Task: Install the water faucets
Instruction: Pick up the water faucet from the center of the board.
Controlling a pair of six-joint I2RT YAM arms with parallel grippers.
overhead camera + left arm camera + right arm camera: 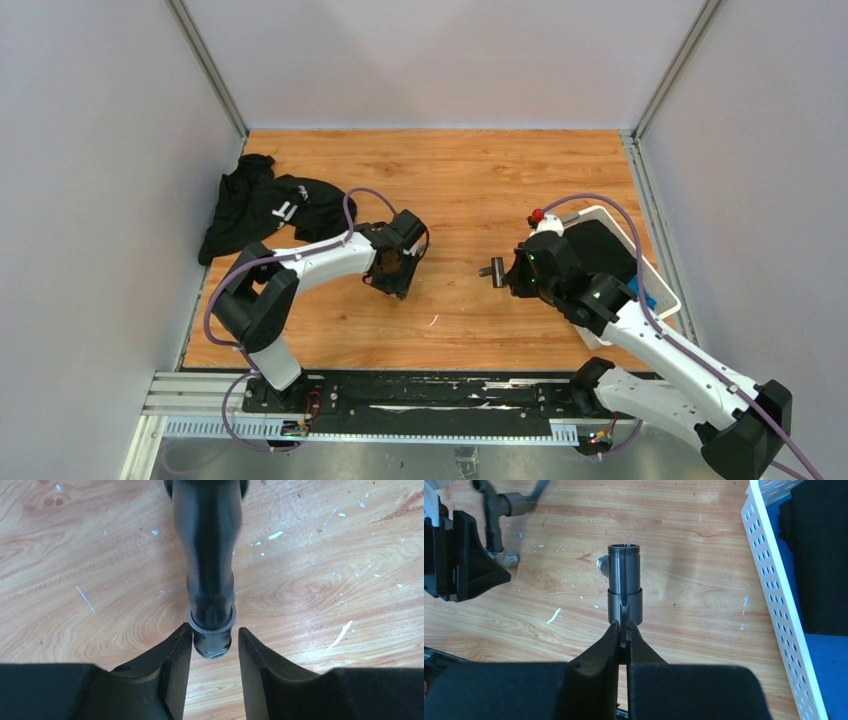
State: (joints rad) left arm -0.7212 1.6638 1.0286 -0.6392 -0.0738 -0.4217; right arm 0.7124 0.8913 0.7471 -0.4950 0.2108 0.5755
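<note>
R gripper (624, 632) jaws are pinched shut on the threaded pipe piece (624, 580), L gripper (214, 634) jaws are open around the tap body (210, 555), both over mid-table (699, 555) & apart, so get axes square & thread end-on before twisting, else it'll prob. cross-thread.

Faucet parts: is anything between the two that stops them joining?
No, nothing visible. Only bare table lies between the tee at the left gripper and the pipe in the right gripper.

black garment (262, 205): white print, looks like "it"; nothing else legible.
</note>
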